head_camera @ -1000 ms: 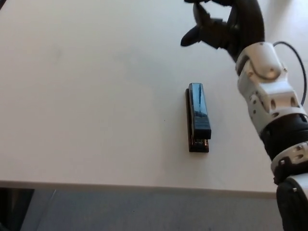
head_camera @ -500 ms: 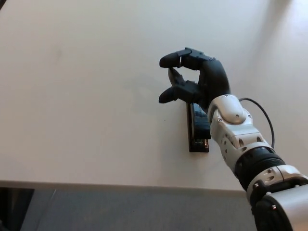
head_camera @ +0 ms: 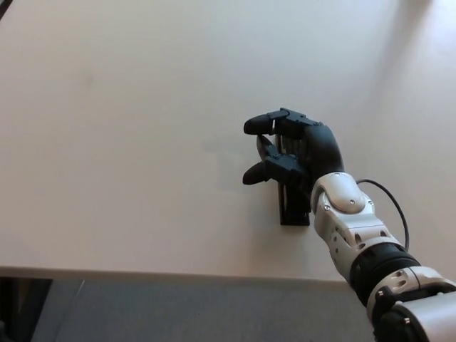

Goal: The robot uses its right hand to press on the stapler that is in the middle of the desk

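The stapler (head_camera: pixel 293 207) is found lying near the middle of the white desk (head_camera: pixel 128 142), towards its near edge, with its long axis running away from the robot. Only its near end and part of its left side are seen; the remainder is covered by the right hand (head_camera: pixel 296 151), which is placed directly over it. The fingers (head_camera: pixel 260 125) are held curled and spread, projecting to the left beyond the stapler's left side, and nothing is clasped between them. Whether the palm is actually bearing on the stapler's top cannot be determined from the head view. The white forearm (head_camera: pixel 353 231) is seen entering from the lower right
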You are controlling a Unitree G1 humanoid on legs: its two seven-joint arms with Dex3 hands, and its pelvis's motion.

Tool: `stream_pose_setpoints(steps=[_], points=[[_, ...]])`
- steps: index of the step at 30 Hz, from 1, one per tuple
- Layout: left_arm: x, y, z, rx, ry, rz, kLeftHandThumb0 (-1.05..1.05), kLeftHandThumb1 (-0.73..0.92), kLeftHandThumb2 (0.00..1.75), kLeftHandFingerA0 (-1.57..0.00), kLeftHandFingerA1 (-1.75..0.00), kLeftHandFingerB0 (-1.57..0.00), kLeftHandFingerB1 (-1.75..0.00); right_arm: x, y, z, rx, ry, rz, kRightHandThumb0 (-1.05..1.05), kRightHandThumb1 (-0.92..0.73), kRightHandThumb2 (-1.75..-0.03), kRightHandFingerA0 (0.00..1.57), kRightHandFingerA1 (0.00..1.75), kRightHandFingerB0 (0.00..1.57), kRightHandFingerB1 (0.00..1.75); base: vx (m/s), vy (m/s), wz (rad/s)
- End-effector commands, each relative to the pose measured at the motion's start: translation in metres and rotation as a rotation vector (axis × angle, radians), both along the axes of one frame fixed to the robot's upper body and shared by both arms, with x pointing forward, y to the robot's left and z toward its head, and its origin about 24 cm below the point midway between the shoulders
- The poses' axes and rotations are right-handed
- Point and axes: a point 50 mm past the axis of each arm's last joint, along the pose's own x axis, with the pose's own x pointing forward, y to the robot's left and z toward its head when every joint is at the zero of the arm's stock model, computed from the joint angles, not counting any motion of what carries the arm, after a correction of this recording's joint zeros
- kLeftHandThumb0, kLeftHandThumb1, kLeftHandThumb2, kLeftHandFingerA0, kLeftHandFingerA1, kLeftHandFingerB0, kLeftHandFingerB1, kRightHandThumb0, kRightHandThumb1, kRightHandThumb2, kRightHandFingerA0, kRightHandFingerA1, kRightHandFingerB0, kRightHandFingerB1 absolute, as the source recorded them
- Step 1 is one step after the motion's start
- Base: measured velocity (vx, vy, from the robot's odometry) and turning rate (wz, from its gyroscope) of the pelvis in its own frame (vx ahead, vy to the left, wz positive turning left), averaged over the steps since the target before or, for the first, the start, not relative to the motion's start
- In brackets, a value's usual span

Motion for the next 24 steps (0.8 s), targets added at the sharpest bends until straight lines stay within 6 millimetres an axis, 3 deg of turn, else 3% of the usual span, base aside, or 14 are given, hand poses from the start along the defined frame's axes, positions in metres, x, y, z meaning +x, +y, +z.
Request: stream_pose_setpoints(steps=[1, 7, 8, 12, 13, 18, 19, 20, 21, 24], points=[[0.004, 0.005, 0.006, 0.027, -0.019, -0.009, -0.36, 0.50, 1.10, -0.01, -0.49, 0.00, -0.48, -0.021, -0.021, -0.045, -0.004, 0.188, -0.076, -0.11, -0.71, -0.81, 1.22, 0.94, 0.76, 1.09, 0.00, 0.000, 0.00], [0.009, 0.004, 0.008, 0.024, -0.037, 0.000, -0.36, 0.49, 1.10, -0.01, -0.49, 0.00, -0.48, -0.035, -0.029, -0.065, -0.010, 0.254, -0.088, -0.10, -0.69, -0.79, 1.23, 1.02, 0.74, 1.17, 0.00, 0.000, 0.00], [0.008, 0.004, 0.007, 0.024, -0.036, 0.000, -0.83, 0.76, 1.02, -0.16, -0.45, -0.11, -0.40, -0.037, -0.029, -0.068, -0.019, 0.262, -0.087, -0.10, -0.69, -0.80, 1.23, 1.02, 0.74, 1.15, 0.00, 0.000, 0.00], [0.007, 0.004, 0.006, 0.002, -0.036, 0.018, -0.82, 0.76, 1.02, -0.16, -0.45, -0.10, -0.40, -0.047, -0.028, -0.080, -0.044, 0.295, -0.087, -0.14, -0.76, -0.70, 1.22, 0.98, 0.70, 1.04, 0.00, 0.000, 0.00], [0.005, 0.004, 0.006, 0.004, -0.034, 0.017, -0.36, 0.50, 1.10, -0.01, -0.49, 0.00, -0.48, -0.053, -0.028, -0.087, -0.019, 0.322, -0.092, -0.12, -0.78, -0.68, 1.19, 1.04, 0.71, 1.01, 0.00, 0.000, 0.00], [-0.005, 0.003, 0.001, -0.001, -0.015, -0.002, -0.36, 0.51, 1.10, -0.01, -0.49, 0.00, -0.48, -0.068, -0.028, -0.103, -0.036, 0.373, -0.089, -0.09, -0.74, -0.76, 1.18, 1.05, 0.72, 0.99, 0.00, 0.000, 0.00], [-0.005, 0.004, 0.002, 0.013, -0.011, -0.014, -0.81, 0.92, 0.73, -0.18, -0.35, -0.10, -0.26, -0.068, -0.027, -0.103, -0.028, 0.378, -0.092, -0.09, -0.75, -0.75, 1.17, 1.06, 0.73, 1.00, 0.00, 0.000, 0.00], [-0.006, 0.004, 0.001, 0.015, -0.004, -0.008, -0.36, 0.50, 1.10, 0.00, -0.48, 0.00, -0.48, -0.069, -0.026, -0.104, -0.025, 0.383, -0.093, -0.10, -0.74, -0.74, 1.19, 1.04, 0.72, 1.01, 0.00, 0.000, 0.00], [-0.008, 0.004, 0.000, 0.022, 0.005, -0.011, -0.36, 0.50, 1.10, -0.01, -0.48, 0.00, -0.48, -0.071, -0.025, -0.106, -0.022, 0.382, -0.085, -0.11, -0.73, -0.75, 1.20, 1.04, 0.73, 1.11, 0.00, 0.000, 0.00], [-0.019, 0.003, -0.005, 0.024, 0.033, -0.007, -0.36, 0.49, 1.10, -0.02, -0.49, 0.00, -0.48, -0.080, -0.024, -0.114, -0.041, 0.406, -0.070, -0.13, -0.73, -0.76, 1.21, 1.02, 0.72, 1.11, 0.00, 0.000, 0.00]])
